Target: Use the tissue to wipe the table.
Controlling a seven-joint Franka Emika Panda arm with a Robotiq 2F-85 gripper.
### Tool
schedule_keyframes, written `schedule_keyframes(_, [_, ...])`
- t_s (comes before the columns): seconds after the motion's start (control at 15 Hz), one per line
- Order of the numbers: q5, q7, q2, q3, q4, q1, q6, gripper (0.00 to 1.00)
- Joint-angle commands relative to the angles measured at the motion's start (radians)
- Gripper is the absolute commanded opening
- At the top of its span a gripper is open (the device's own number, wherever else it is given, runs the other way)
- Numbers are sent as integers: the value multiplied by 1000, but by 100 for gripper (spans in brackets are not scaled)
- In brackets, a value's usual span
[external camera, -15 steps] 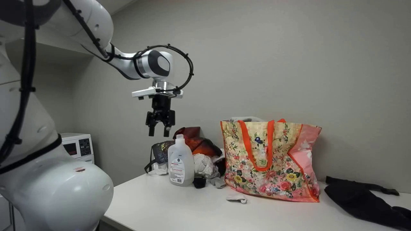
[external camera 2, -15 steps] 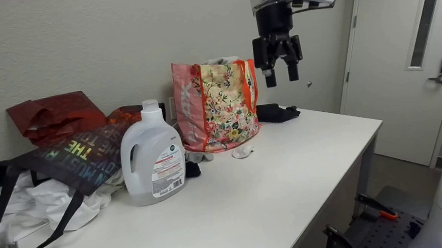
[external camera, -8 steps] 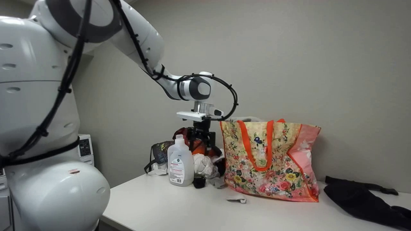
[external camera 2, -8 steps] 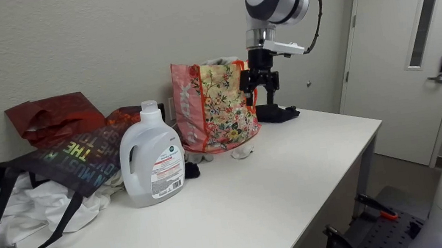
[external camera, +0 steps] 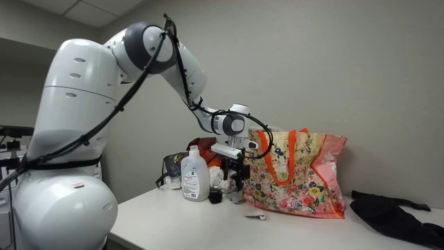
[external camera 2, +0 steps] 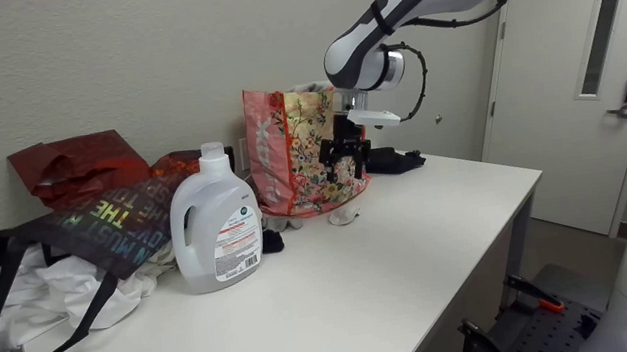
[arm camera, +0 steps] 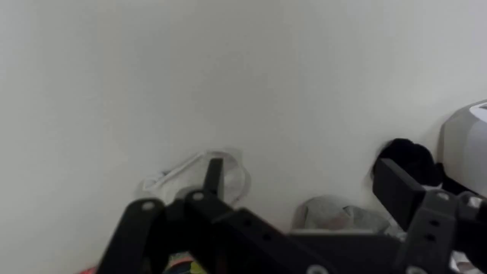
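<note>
- In an exterior view, the gripper (external camera 2: 345, 175) hangs with its fingers downward on the near side of the flowered bag (external camera 2: 301, 153), over the table (external camera 2: 308, 316) that is to be wiped. Its fingers stand apart, with nothing to be seen held between them; the pose looks meant for a pick from above. On the table, just beside the bag's foot, lies a white cloth (external camera 2: 345, 215): perhaps the tissue, though it could be a sock. At the left, a dark tote (external camera 2: 117, 226) half hides some white laundry (external camera 2: 67, 287).
- In an exterior view, the bottle (external camera: 196, 178) stands upright at the left, towards the wall (external camera: 364, 86) like the flowered bag, perhaps set back so that the near side can be wiped. A black bundle (external camera: 392, 215) at the right is cut off, as is the table. The dark fingers blur into the things behind, so their height is hard to judge.
- In the wrist view, one finger hides part of the white cloth, the other part of a black cloth (arm camera: 409, 156) by the bottle; a grey cloth (arm camera: 331, 212) shows between. Whether either finger touches anything, I cannot tell. The bottle is cut off.
</note>
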Motion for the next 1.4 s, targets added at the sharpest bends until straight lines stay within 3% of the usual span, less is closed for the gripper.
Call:
schedule_keyframes(0.0, [0,0,113,3,89,-23,61,100])
schedule_keyframes(0.6, [-37,22,288,-16,155,-63,214,100])
schedule_keyframes(0.8, [-54,25,325,-14,168,-66,227,98])
schedule_keyframes(0.93, [-54,23,342,-11,176,-68,220,92])
schedule_keyframes(1.0, [-59,26,350,-13,180,-65,220,72])
schedule_keyframes(1.33, [-86,37,367,-23,183,-59,219,32])
